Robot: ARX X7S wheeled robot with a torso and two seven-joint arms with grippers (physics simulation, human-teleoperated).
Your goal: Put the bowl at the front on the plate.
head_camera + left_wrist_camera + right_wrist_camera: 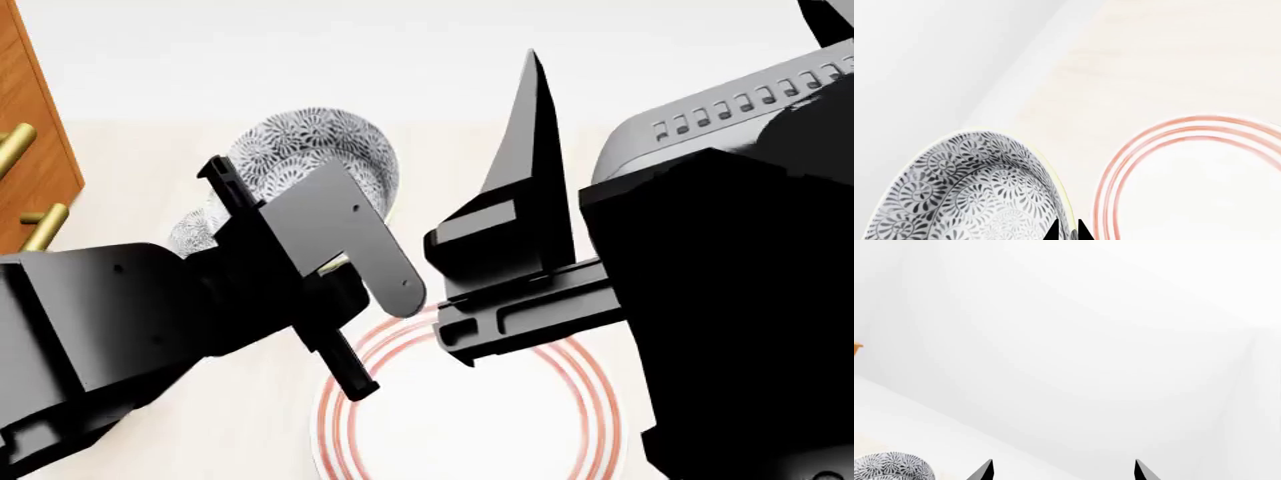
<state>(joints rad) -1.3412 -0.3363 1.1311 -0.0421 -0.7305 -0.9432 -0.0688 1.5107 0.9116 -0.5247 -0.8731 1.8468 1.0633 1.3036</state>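
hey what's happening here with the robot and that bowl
The robot's left gripper has its two fingertips set close together at the rim of a blue-grey flower-patterned bowl, apparently pinching it. The bowl sits beside the red-ringed plate, not on it yet; whether it is lifted off the pale table cannot be told. The right gripper is open and empty, pointing toward a blank white wall, with another patterned bowl at the edge of its view.

Bare plate [467,420] face, arms overhead
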